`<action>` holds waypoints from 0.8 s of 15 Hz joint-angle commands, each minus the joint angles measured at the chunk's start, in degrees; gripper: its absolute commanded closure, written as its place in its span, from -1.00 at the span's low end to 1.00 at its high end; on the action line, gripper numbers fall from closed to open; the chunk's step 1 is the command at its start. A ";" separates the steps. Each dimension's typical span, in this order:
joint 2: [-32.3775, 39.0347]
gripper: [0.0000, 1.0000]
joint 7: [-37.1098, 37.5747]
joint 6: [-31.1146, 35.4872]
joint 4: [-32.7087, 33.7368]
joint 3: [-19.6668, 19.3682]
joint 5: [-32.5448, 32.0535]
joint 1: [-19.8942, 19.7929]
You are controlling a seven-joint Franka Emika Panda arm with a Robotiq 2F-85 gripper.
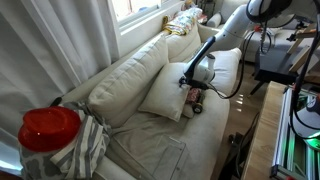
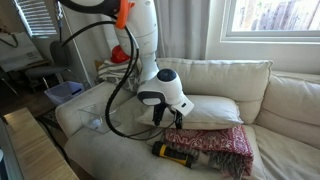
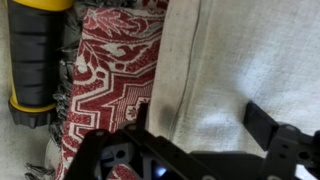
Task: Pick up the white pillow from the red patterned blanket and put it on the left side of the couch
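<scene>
end effector (image 3: 200,125): fingers apart, over white pillow (image 3: 250,60) edge; pillow lies partly on red patterned blanket (image 3: 110,70); yellow-black tool (image 3: 35,50) beside blanket.

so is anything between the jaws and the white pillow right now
Nothing visible. The gripper hangs with open jaws straight above the white pillow, at its edge by the red patterned blanket. The yellow and black tool lies off to the side.

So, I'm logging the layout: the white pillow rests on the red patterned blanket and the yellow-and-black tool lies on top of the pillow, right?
Not quite: the wrist view shows the yellow-and-black tool on the couch seat beside the red patterned blanket, not on the white pillow.
</scene>
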 commanded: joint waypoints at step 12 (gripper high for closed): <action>-10.44 0.95 14.23 -11.99 -6.25 -6.91 -1.94 6.62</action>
